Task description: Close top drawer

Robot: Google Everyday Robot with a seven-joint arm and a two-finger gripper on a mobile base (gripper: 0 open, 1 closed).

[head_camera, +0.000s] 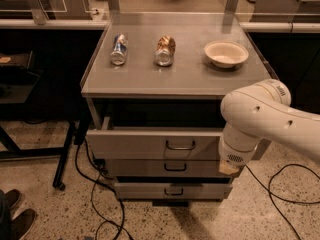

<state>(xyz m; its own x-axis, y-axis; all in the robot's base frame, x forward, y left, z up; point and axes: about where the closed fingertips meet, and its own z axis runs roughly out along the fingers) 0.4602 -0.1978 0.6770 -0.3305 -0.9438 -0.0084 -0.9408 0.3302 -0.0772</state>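
Note:
The top drawer (140,144) is a wide grey metal drawer with a small dark wire handle (180,145) at its centre. It stands pulled out from the grey cabinet, with a dark gap behind its front panel. My white arm (260,116) comes in from the right. My gripper (230,167) hangs below the arm's wrist at the right end of the drawer front, at the level of its lower edge. The arm hides most of the gripper.
On the cabinet top (190,79) lie a blue-silver can (119,49), a brown can (165,50) and a white bowl (226,53). Two narrower drawer fronts (175,167) (172,190) sit below. Black cables (97,194) trail on the floor. A dark table leg (65,154) stands at left, and shoes (15,216) show at bottom left.

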